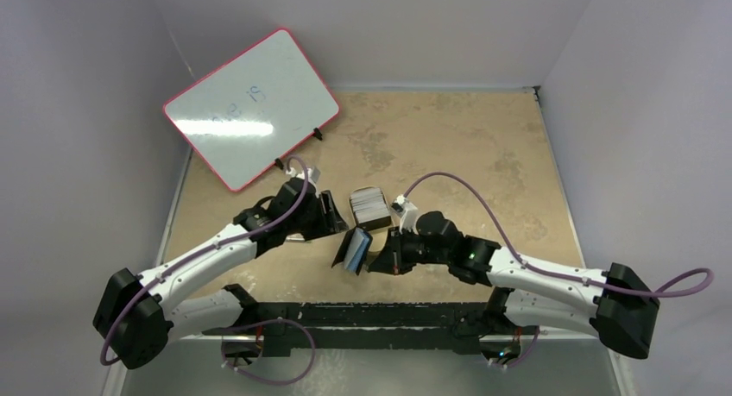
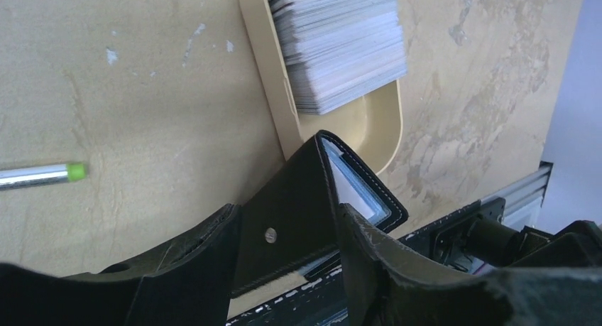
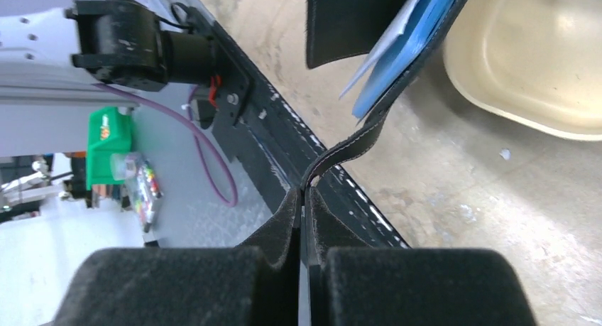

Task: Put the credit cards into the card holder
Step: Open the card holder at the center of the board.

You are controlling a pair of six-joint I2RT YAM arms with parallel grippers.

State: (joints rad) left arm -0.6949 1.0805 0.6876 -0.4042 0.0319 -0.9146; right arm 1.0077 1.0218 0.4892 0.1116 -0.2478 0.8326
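Right pincer (image 3: 304,198) clamps card holder (image 2: 291,198) flap; left pincer (image 2: 287,214) grip unclear.

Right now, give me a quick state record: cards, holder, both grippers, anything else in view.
credit cards: stacked in the tan tin; none gripped
card holder: open, bluish inside showing, just beside the tin
right gripper: shut on one thin flap of the card holder
left gripper: other flap sits between its fingers; contact unclear
pen: silver, green tip, lying apart from the tin
whiteboard: propped at far left
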